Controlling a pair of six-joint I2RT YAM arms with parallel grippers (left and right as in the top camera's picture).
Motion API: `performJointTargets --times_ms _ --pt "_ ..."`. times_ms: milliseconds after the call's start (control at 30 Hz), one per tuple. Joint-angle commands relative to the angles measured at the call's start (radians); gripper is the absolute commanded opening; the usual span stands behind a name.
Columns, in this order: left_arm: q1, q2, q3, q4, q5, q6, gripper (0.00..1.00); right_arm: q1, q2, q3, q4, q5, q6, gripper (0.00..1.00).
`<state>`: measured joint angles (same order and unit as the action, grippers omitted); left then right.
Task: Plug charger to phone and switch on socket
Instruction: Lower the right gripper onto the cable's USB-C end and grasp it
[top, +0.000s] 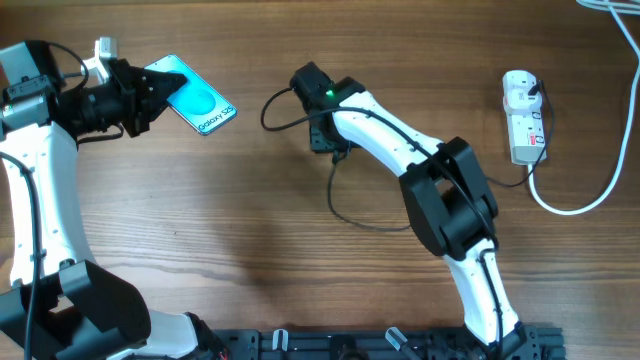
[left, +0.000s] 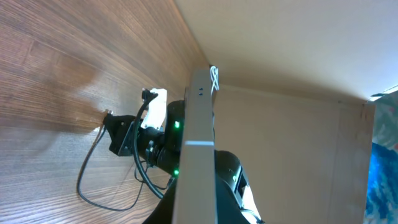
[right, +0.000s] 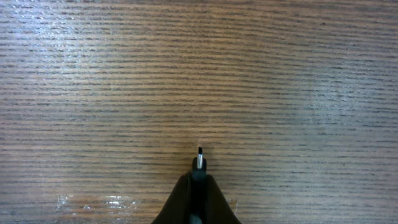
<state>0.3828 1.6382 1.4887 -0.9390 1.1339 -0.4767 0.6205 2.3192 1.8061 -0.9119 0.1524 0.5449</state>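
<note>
My left gripper (top: 150, 88) is shut on the phone (top: 203, 104) at the far left and holds its near end, with the teal screen and "Galaxy S25" text facing up. In the left wrist view the phone (left: 195, 143) shows edge-on as a pale bar between the dark fingers (left: 199, 208). My right gripper (top: 325, 138), mid-table, is shut on the charger plug (right: 199, 163), whose metal tip pokes out between the fingers (right: 199, 190) just above the wood. The black cable (top: 336, 200) loops back across the table to the white socket (top: 525, 115) at the far right.
A thick white lead (top: 590, 200) curves from the socket toward the table's right edge and top corner. Cable slack loops (top: 266, 108) lie left of my right wrist. The socket (left: 155, 107) also shows in the left wrist view, behind my right arm.
</note>
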Motion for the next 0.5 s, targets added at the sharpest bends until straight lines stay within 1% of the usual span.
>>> performJointTargets --times_ms 0,100,133,233,267,300,333,367,467 --pt "0.001 -0.015 0.003 0.002 0.024 -0.003 0.04 0.022 0.068 -0.111 0.056 -0.110 0.017 0.08" --pt "0.001 -0.015 0.003 0.002 0.024 -0.003 0.04 0.022 0.068 -0.153 0.079 -0.110 0.032 0.22" --pt "0.001 -0.015 0.003 0.002 0.024 -0.003 0.04 0.022 0.068 -0.156 0.081 -0.109 0.031 0.24" --pt "0.001 -0.015 0.003 -0.001 0.024 -0.003 0.04 0.022 0.068 -0.157 0.081 -0.109 0.031 0.24" --pt "0.001 -0.015 0.003 -0.002 0.024 -0.003 0.04 0.022 0.068 -0.157 0.081 -0.109 0.031 0.24" --pt "0.001 -0.015 0.003 -0.002 0.024 -0.003 0.04 0.022 0.068 -0.157 0.081 -0.109 0.031 0.17" --pt "0.001 -0.015 0.003 -0.002 0.024 -0.003 0.04 0.022 0.068 -0.157 0.081 -0.109 0.031 0.08" --pt "0.001 -0.015 0.003 -0.002 0.024 -0.003 0.04 0.022 0.068 -0.156 0.081 -0.110 0.031 0.05" --pt "0.001 -0.015 0.003 -0.002 0.024 -0.003 0.04 0.020 0.065 -0.134 0.055 -0.109 0.028 0.04"
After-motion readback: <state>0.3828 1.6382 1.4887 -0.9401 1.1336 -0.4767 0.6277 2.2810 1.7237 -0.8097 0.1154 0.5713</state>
